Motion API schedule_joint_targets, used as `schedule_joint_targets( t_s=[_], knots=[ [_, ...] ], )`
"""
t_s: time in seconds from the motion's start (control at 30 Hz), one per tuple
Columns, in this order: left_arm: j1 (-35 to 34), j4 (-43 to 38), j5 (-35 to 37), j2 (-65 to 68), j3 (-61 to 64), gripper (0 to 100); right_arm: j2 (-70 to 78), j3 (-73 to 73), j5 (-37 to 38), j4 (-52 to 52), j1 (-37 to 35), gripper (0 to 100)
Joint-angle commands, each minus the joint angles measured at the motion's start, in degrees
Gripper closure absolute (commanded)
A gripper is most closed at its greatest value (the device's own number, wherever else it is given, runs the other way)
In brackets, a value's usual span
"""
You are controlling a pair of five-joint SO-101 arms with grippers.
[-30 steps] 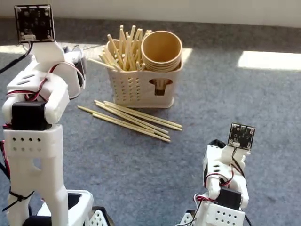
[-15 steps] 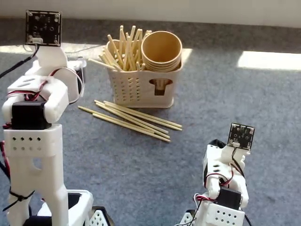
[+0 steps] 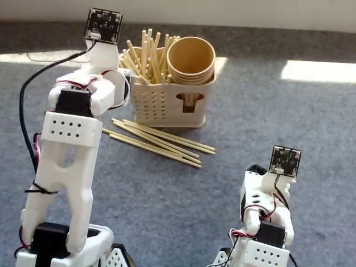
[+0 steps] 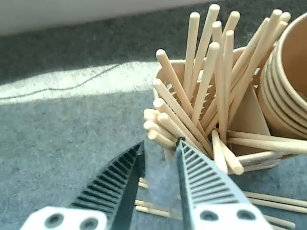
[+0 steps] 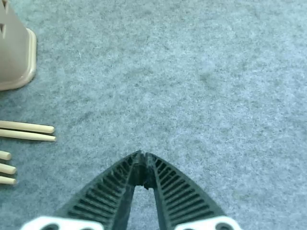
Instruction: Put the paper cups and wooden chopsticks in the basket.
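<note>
**Lower right of the high view:** the right arm (image 3: pixel 267 217) sits folded. Its right end effector (image 5: pixel 143 156) is pressed together on nothing, above bare grey bench (image 5: pixel 216 72).

**Centre:** a fan of loose chopsticks (image 3: pixel 158 142) lies flat on the bench, just in front of the basket (image 3: pixel 167 105).

**Left of the frame:** the left arm (image 3: pixel 69 144) stands beside the basket's left wall. Its left end effector (image 4: pixel 159 142) is slightly spread and empty, with its tips close to the stick ends that lean out over the rim.

**Upper centre:** the basket holds standing chopsticks (image 3: pixel 143 55) in its left part and a nested stack of paper cups (image 3: pixel 191 58) in its right part.

**Step in hand, as judged:** fetching the loose chopsticks.
- The left end effector should probably first draw clear of the leaning sticks, since a brush could tip some out.
- It should then descend with its jaws opened wider, set across the sticks' length near their middle so the load hangs level.
- It should take only a few sticks at a time.
- It should lift them above the rim and release them among the standing chopsticks, not into the cups.

**Writing:** no brand, label or readable writing appears on the basket, cups or sticks.
</note>
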Motion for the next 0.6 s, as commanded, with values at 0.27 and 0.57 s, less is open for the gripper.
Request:
schedule_joint_targets(
  t_s=[0.27, 0.57],
  knots=[
    [-0.75, 20.66, -0.79, -7.78, -13.41, 88, -0.48, 7.87, -0.09, -1.54, 0.66, 99.3],
    [4.88, 31.47, -15.30, -8.22, -11.56, 87, -0.48, 7.87, -0.09, -1.54, 0.66, 99.3]
  ],
)
